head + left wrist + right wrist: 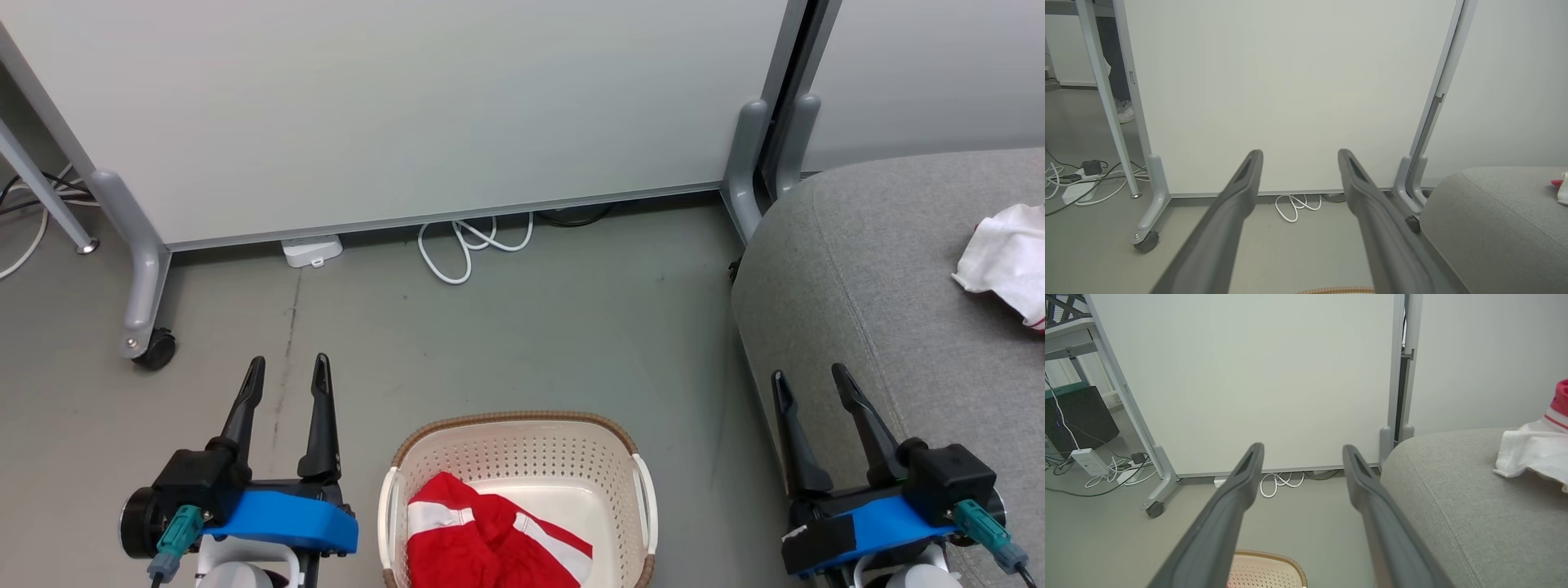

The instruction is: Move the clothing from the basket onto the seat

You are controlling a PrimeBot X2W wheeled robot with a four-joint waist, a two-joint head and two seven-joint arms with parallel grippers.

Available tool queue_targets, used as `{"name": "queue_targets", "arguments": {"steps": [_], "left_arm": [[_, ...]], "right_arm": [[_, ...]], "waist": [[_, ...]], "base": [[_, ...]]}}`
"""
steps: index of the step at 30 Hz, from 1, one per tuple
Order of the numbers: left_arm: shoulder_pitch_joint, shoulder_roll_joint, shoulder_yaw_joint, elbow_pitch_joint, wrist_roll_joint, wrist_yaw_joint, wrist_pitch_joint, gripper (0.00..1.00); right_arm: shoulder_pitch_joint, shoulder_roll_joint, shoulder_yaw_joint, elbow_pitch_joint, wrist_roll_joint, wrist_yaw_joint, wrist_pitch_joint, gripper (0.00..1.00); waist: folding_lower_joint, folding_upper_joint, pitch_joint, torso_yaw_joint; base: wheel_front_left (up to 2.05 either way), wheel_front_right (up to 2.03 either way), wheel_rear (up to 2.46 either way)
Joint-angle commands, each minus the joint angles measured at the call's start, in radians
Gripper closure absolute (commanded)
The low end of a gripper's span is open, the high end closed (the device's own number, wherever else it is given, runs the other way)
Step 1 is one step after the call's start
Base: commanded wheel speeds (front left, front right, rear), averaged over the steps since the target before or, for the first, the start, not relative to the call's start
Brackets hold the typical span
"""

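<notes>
1 crumpled red, white-striped garment (490, 535) lies in the cream basket (522, 457) before me; a 2nd garment (1008, 257), white lining up, rests on the grey seat (857, 286) beside it.

head: high, facing down | wrists: low, facing forward | shared: partition (424, 114), seat (865, 310)

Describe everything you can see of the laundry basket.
The laundry basket is cream-white plastic, oval, its walls perforated with small holes, with a brown woven-look rim and white handles at both sides. It stands upright on the grey floor, left of the grey sofa and apart from it. A crumpled red garment with white stripes lies inside, toward its left; its near end is cut off by the picture's edge.
</notes>
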Motion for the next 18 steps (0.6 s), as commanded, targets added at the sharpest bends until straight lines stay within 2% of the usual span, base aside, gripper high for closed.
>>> {"name": "queue_targets", "arguments": {"steps": [1,6,9,18], "left_arm": [[-0.011,-0.001,0.001,0.002,-0.005,-0.001,-0.003,0.0],[-0.016,-0.001,-0.01,0.005,0.001,-0.001,-0.003,0.0],[-0.039,-0.001,-0.05,0.019,0.017,-0.001,-0.003,0.0],[-0.208,0.043,-0.247,0.148,0.002,-0.001,-0.003,0.0]], "right_arm": [[0.014,0.004,0.0,0.0,-0.002,0.0,-0.004,0.0],[0.008,0.004,0.006,0.004,0.0,0.0,-0.004,0.0],[-0.002,0.004,0.009,0.001,0.001,0.0,-0.004,0.0],[-0.078,0.004,0.006,-0.027,-0.008,0.0,-0.004,0.0]], "waist": [[0.0001,0.0,0.001,0.0],[0.0001,0.0,0.004,-0.001],[0.0001,0.0,0.013,-0.004],[0.0001,0.0,0.101,-0.048]], "base": [[0.0,0.0,0.0],[0.0,0.0,0.0],[0.0,0.0,0.0],[0.0,0.0,0.0]]}}
